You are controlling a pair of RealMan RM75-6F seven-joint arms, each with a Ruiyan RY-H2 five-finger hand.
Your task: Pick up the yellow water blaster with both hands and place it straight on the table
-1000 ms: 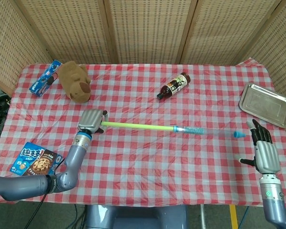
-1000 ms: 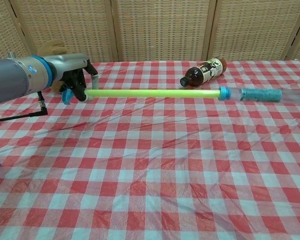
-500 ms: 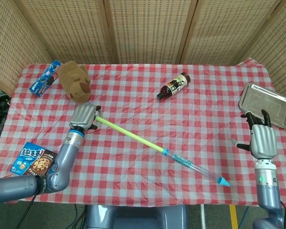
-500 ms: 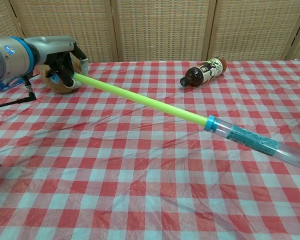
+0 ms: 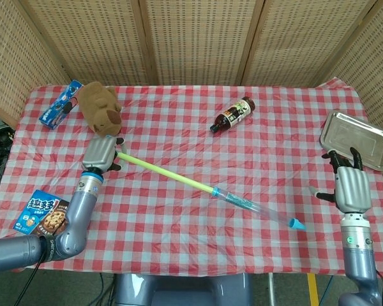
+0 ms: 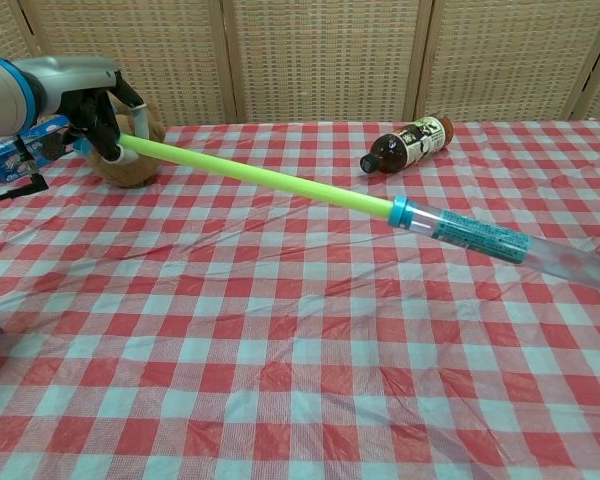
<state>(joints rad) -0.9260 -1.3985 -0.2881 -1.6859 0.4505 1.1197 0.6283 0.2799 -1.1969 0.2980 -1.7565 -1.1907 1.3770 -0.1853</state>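
Note:
The water blaster has a long yellow rod [image 5: 166, 173] [image 6: 250, 177] and a clear barrel [image 5: 252, 207] [image 6: 480, 236] with a blue tip [image 5: 297, 224]. It runs slantwise from upper left to lower right, held above the red-checked table [image 5: 191, 127]. My left hand [image 5: 100, 154] [image 6: 88, 101] grips its handle end near the plush toy. My right hand [image 5: 348, 186] hovers by the table's right edge with fingers spread, holding nothing, well apart from the blue tip. The chest view does not show the right hand.
A brown plush toy [image 5: 99, 108] [image 6: 122, 165] and a blue packet [image 5: 59, 105] lie at the back left. A dark bottle [image 5: 232, 115] [image 6: 406, 145] lies at back centre. A steel tray [image 5: 356, 139] sits at the right edge. A cookie box [image 5: 46, 215] is front left.
My left hand has drawn back to the left, and the blaster has swung from level across the table to a slant, tip toward the front. The right hand rose slightly, then held still.

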